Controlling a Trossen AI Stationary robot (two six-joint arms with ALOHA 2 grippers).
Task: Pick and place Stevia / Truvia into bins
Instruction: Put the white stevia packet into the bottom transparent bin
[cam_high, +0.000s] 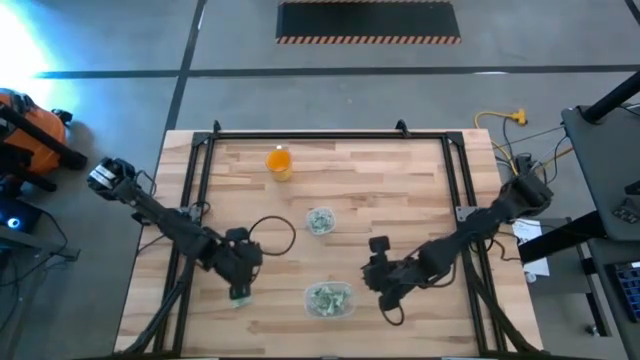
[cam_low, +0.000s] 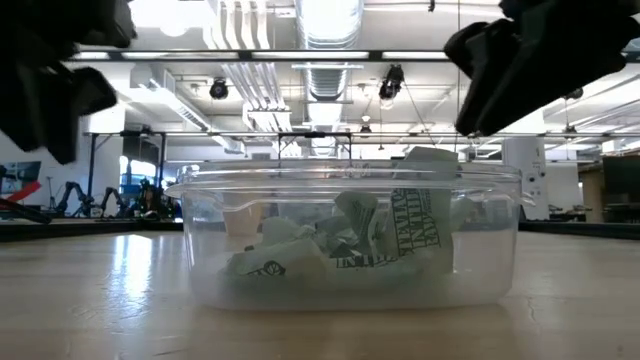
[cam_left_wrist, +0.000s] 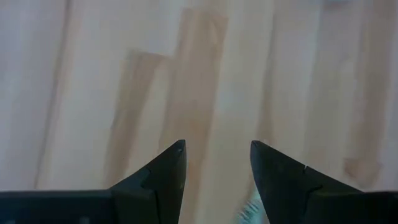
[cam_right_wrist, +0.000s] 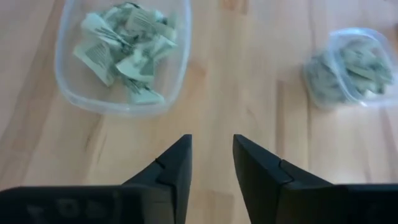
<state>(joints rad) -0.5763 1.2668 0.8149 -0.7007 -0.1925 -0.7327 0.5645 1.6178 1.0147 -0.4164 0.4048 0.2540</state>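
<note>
On the wooden table (cam_high: 400, 200): two clear containers, both holding green-and-white sachets. Large tub (cam_high: 328, 299) near the front edge, between the two arms; pile of crumpled sachets (cam_right_wrist: 124, 46) inside, printed faces visible through the wall in the low view (cam_low: 350, 245). Small round cup (cam_high: 320, 221) farther back toward the middle, also filled with sachets (cam_right_wrist: 351, 68). Orange cup (cam_high: 279, 162) near the far edge, well apart from both containers.

Left gripper (cam_high: 240, 290): low over the table, left of the tub, fingers (cam_left_wrist: 165, 171) spread apart with bare wood between them. One loose sachet (cam_left_wrist: 252, 208) on the table just beside the fingertip, partly hidden; seen from above as a pale patch (cam_high: 240, 298) under the gripper.

Right gripper (cam_right_wrist: 211, 152): right of the tub, fingers parted by a narrow gap, nothing between them, pointing toward both containers.
</note>
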